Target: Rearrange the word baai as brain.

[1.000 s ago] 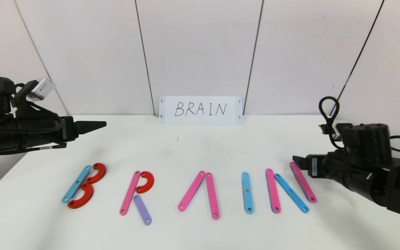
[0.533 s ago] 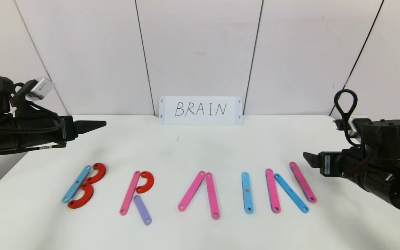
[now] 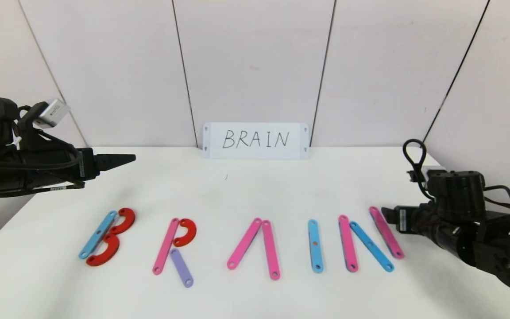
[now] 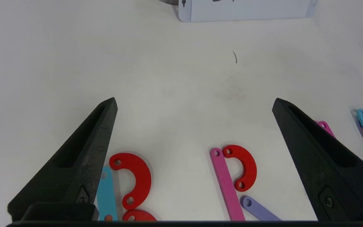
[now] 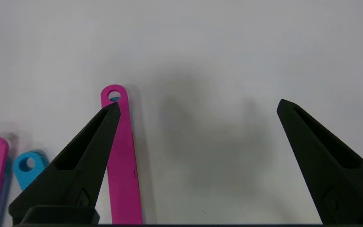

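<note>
White worktop (image 3: 255, 190): word (image 3: 241, 243) lies left of my right pincer (image 3: 385, 213), spread, empty; left pincer (image 3: 126, 158) spread, parked.

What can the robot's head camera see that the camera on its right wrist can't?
Only the head view shows the white card reading BRAIN, the whole word laid out on the table, and the left claw hovering behind the B.

Only the right wrist view shows the right claw close up, standing wide open with nothing in it.

Both show the N's outer pink strip and its blue strip.
</note>
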